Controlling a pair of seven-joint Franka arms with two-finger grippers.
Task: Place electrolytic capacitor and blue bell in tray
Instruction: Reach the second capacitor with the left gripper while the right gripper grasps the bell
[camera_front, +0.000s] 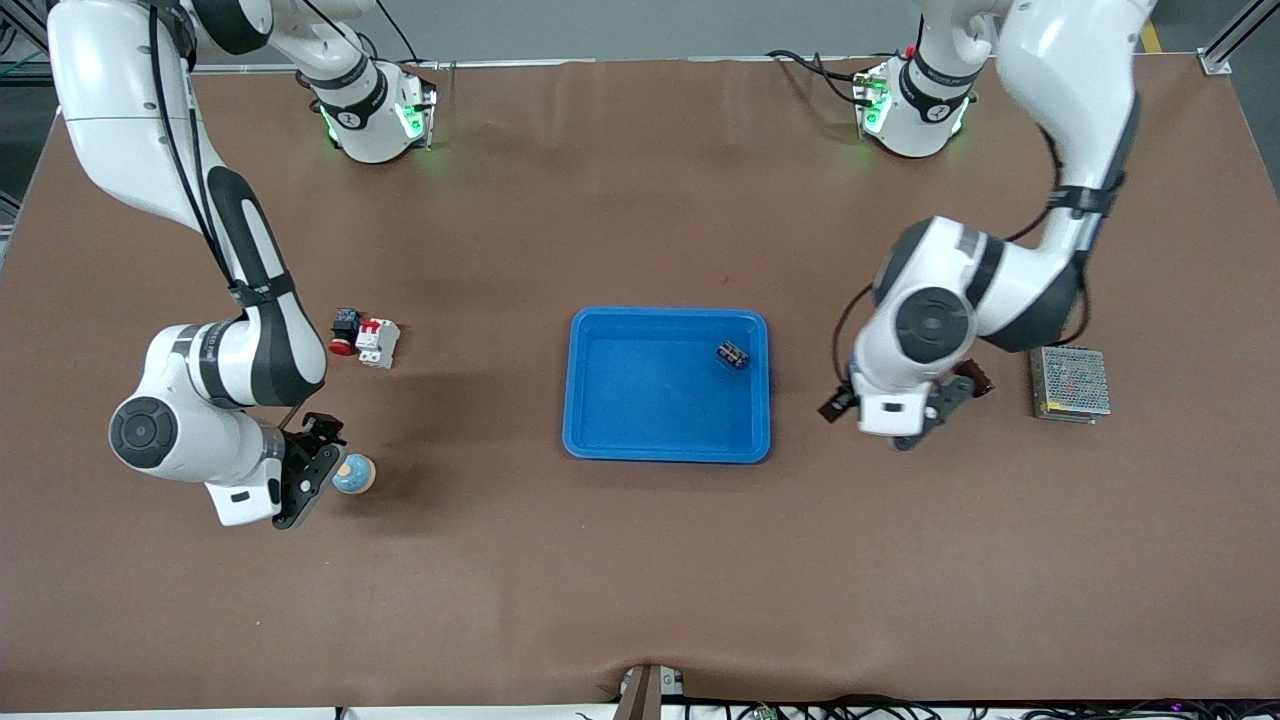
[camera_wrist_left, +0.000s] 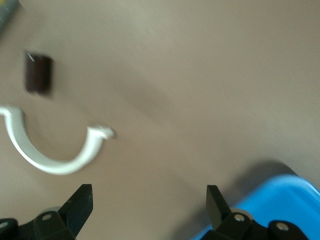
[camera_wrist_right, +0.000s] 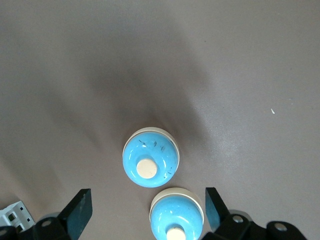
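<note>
The tray (camera_front: 600, 440) sits mid-desk with wide bare surface around; the electrolytic capacitor (camera_front: 731, 355) lies in its corner toward the left arm's end. The right gripper (camera_front: 318, 470) hovers wide open over the blue bell (camera_front: 354, 474) near the desk's right-arm end. The left gripper (camera_front: 925, 420), jaws wide and empty, hangs between the tray and the mesh box (camera_front: 1070, 383).

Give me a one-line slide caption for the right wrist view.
Open right gripper above two blue bells standing side by side on the brown table.
</note>
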